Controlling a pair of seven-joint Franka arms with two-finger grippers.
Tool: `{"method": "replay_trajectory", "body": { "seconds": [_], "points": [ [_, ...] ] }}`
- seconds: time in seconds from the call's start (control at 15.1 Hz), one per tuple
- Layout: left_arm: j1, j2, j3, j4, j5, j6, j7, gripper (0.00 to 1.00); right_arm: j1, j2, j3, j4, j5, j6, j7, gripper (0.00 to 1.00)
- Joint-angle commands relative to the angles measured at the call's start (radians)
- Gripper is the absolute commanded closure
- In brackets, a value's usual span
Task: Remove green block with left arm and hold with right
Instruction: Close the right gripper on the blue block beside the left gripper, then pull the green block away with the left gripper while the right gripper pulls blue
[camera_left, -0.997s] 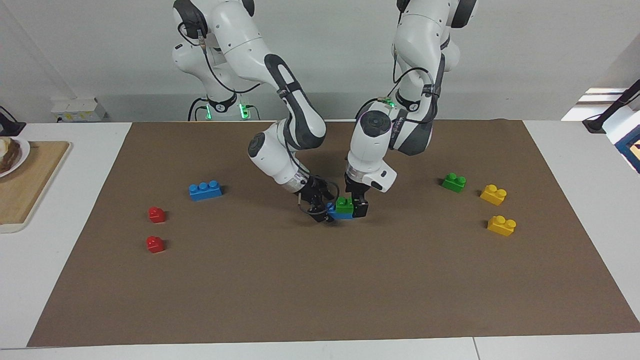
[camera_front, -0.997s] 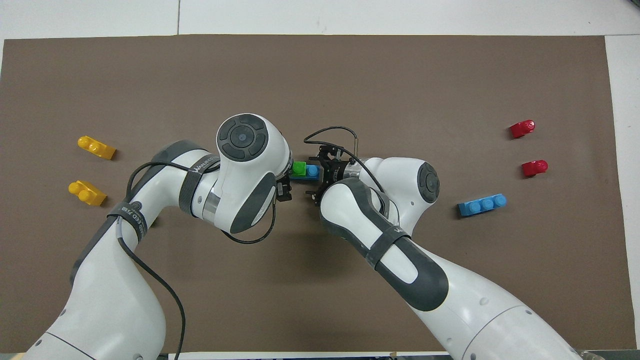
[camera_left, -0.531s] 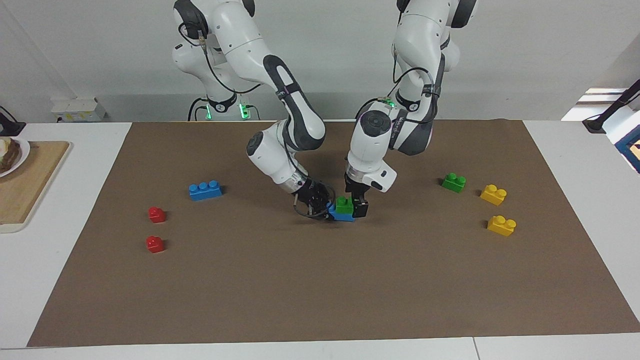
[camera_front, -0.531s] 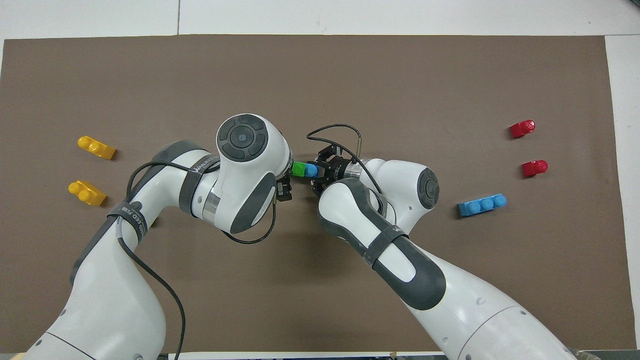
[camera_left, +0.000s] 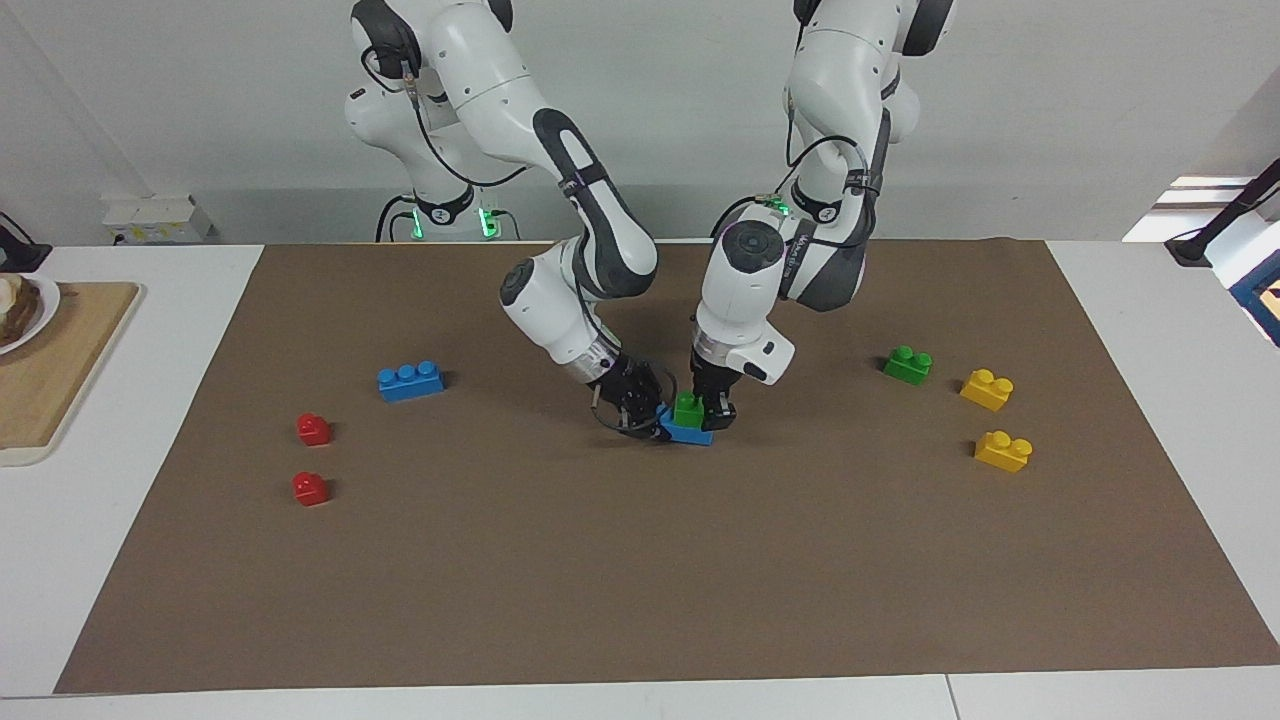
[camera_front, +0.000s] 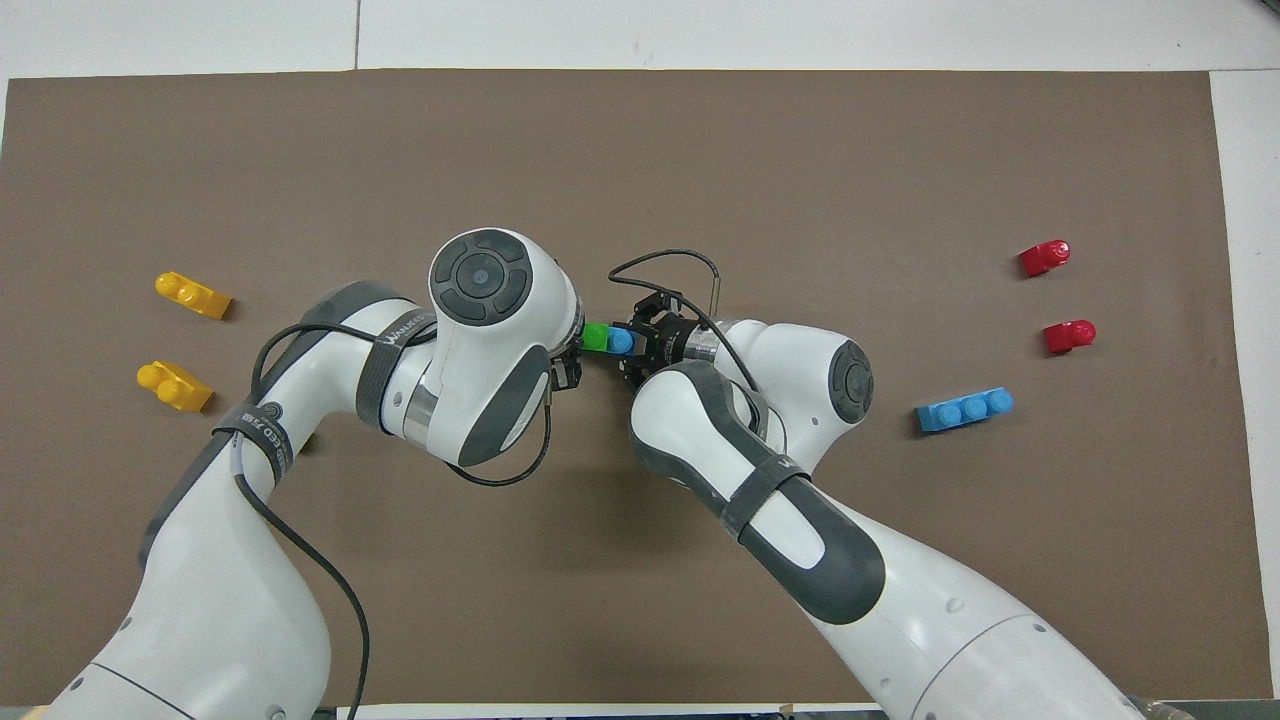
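Note:
A green block (camera_left: 686, 408) sits pressed on one end of a blue brick (camera_left: 690, 434) at the middle of the brown mat; it also shows in the overhead view (camera_front: 596, 337). My left gripper (camera_left: 712, 410) comes down from above and is closing on the green block's end toward the left arm's end of the table. My right gripper (camera_left: 645, 412), with the thin cable at its wrist, reaches in low from the side and is shut on the blue brick's other end (camera_front: 622, 341). The stack is at mat level. A twin green block (camera_left: 908, 365) lies loose toward the left arm's end.
Two yellow bricks (camera_left: 987, 389) (camera_left: 1003, 451) lie beside the twin green block. A blue three-stud brick (camera_left: 411, 381) and two red bricks (camera_left: 313, 429) (camera_left: 310, 489) lie toward the right arm's end. A wooden board (camera_left: 50, 370) lies off the mat there.
My right gripper has moved in and closed on the blue brick's end. The stack has shifted slightly. My left gripper stays at the green block.

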Motion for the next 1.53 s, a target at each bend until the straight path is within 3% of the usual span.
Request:
{"method": "replay_trajectory", "body": {
  "seconds": [0.0, 0.27, 0.66, 0.93, 1.13, 1.33, 1.46],
  "points": [
    [-0.011, -0.002, 0.013, -0.018, 0.028, 0.033, -0.014, 1.00, 0.007, 0.034, -0.001, 0.015, 0.028, 0.027, -0.021, 1.00],
    [-0.002, -0.029, 0.013, -0.015, 0.028, 0.006, -0.007, 1.00, -0.002, 0.034, 0.001, 0.018, 0.027, 0.026, -0.021, 1.00],
    [0.053, -0.204, 0.010, -0.015, 0.026, -0.189, 0.076, 1.00, 0.004, 0.034, -0.001, 0.019, 0.027, 0.027, -0.023, 1.00],
    [0.122, -0.238, 0.011, -0.015, 0.026, -0.266, 0.298, 1.00, -0.011, 0.032, -0.002, 0.050, 0.010, 0.004, -0.018, 1.00],
    [0.231, -0.246, 0.010, -0.031, 0.026, -0.295, 0.552, 1.00, -0.075, -0.005, -0.014, 0.074, -0.047, -0.115, -0.012, 1.00],
    [0.344, -0.263, 0.008, -0.076, 0.011, -0.272, 0.783, 1.00, -0.225, -0.083, -0.013, 0.082, -0.188, -0.299, -0.018, 1.00],
    [0.394, -0.264, 0.008, -0.113, 0.008, -0.237, 0.872, 1.00, -0.365, -0.094, -0.010, 0.123, -0.262, -0.457, -0.030, 1.00]
  ]
}}
